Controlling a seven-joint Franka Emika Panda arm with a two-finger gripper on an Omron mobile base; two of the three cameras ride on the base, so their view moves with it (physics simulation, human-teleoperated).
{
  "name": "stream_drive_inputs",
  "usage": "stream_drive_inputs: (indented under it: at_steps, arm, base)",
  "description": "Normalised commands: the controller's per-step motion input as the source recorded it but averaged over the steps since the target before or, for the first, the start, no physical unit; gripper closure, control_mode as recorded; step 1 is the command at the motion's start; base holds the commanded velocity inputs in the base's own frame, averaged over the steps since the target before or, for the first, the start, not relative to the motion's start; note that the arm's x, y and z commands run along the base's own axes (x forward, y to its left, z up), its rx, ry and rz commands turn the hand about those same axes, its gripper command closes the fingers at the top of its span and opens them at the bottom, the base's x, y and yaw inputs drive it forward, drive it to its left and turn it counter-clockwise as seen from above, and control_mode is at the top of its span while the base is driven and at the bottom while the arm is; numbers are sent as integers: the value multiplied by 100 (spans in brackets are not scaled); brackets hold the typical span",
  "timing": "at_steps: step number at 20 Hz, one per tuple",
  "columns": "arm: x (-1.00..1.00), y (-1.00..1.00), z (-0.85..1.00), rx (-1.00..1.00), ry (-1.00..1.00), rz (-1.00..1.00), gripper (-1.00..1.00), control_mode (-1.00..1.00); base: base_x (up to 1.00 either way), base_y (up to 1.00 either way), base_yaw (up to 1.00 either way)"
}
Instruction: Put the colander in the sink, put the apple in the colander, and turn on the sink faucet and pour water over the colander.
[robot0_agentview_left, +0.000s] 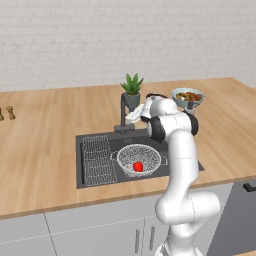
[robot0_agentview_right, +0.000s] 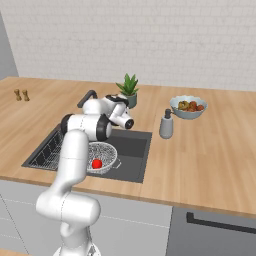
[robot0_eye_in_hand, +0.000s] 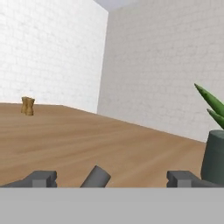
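Note:
The silvery mesh colander (robot0_agentview_left: 139, 159) (robot0_agentview_right: 100, 156) sits in the dark sink (robot0_agentview_left: 125, 142) (robot0_agentview_right: 132, 150), right of the wire rack. The red apple (robot0_agentview_left: 138, 166) (robot0_agentview_right: 97, 163) lies inside the colander. Behind the basin rises the dark faucet (robot0_agentview_left: 123, 112) (robot0_agentview_right: 86, 98). My gripper (robot0_agentview_left: 132, 116) (robot0_eye_in_hand: 113, 179) hovers level with the faucet's top and points toward it, jaws wide open and holding nothing. A dark grey bar of the faucet (robot0_eye_in_hand: 96, 176) shows between my fingertips (robot0_eye_in_hand: 42, 178). I see no water running.
A potted plant (robot0_agentview_left: 132, 90) (robot0_agentview_right: 128, 89) (robot0_eye_in_hand: 214, 159) stands just behind the faucet. A white bowl of fruit (robot0_agentview_left: 187, 96) (robot0_agentview_right: 187, 106) and a soap dispenser (robot0_agentview_right: 166, 125) sit to the right. Two small shakers (robot0_agentview_left: 6, 113) (robot0_eye_in_hand: 27, 106) stand far left.

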Motion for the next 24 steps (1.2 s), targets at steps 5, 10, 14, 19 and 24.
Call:
stream_drive_inputs:
  at_steps: [5,10,14,19,24]
  arm:
    - [16,10,-4,0,5,0,100,-100]
    - [18,9,-22,1,11,0,100,-100]
    - [14,-3,-11,1,2,0,100,-100]
    - [6,-32,-3,0,0,-7,100,-100]
    - [0,-44,-9,0,0,-8,100,-100]
  base:
    - [0,0,0]
    - [0,0,0]
    - [0,0,0]
    - [0,0,0]
    - [0,0,0]
